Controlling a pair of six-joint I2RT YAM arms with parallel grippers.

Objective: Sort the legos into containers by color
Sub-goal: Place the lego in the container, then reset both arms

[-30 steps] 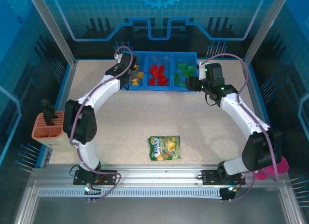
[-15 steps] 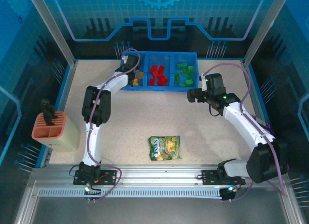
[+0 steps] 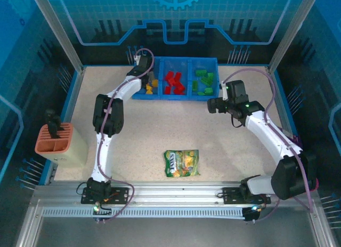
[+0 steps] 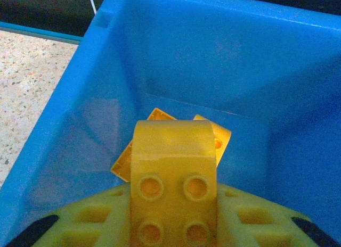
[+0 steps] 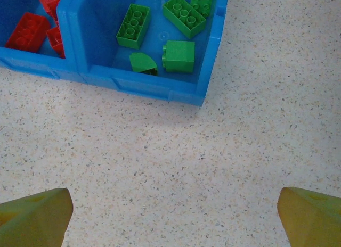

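**Yellow block held over the yellow compartment; right gripper wide open beside the tray**

The blue tray (image 3: 176,96) lies against the far edge of the table, its three compartments side by side. In the top view the left compartment (image 4: 202,60) holds yellow legos (image 3: 151,86), the middle compartment (image 3: 163,66) holds red legos (image 3: 173,83), and the right compartment (image 5: 101,42) holds green legos (image 3: 203,80). The right wrist view shows four of the green pieces lying apart on that floor: two long studded bricks, a small cube (image 5: 178,56) and a quarter-round piece (image 5: 143,63) near the front wall.

The left gripper (image 3: 145,79) reaches into the left compartment. Its yellow-green fingers (image 4: 80,223) press against both sides of a yellow block (image 4: 173,151), with no gap visible on either side. The block hangs above the compartment floor. Its studded face is turned toward the wrist camera, four studs showing. Its long axis runs away from the wrist, and its rounded end points at the compartment's far wall. Under it, flat yellow pieces (image 4: 221,140) lie tilted on the floor.

The right gripper (image 3: 212,104) hangs over bare table near the tray's near right corner, pointing left. Its jaws are spread wide with nothing between them.

A green-yellow candy bag (image 3: 181,163) lies well apart from the tray, nearer the arm bases.
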